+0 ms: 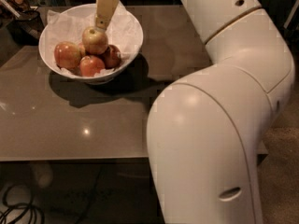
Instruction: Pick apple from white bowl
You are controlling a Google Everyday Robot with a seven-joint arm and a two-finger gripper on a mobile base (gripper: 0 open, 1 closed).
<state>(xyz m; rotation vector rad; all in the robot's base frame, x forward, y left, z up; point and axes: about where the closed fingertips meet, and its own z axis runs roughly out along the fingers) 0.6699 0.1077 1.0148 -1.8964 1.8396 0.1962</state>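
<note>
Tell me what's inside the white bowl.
Crumpled white tissue lines the white bowl; on it sit at least three redder apples and, topmost, the pale apple, with the gripper just above it. The bowl's bottom and the apples' undersides are hidden.

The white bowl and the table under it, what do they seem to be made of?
The white bowl looks like glazed ceramic, perhaps hard plastic: its wall is smooth and glossy. The table looks like polished grey-brown laminate or stone: it reflects lamp spots. The claw points down at the top of the apple.
</note>
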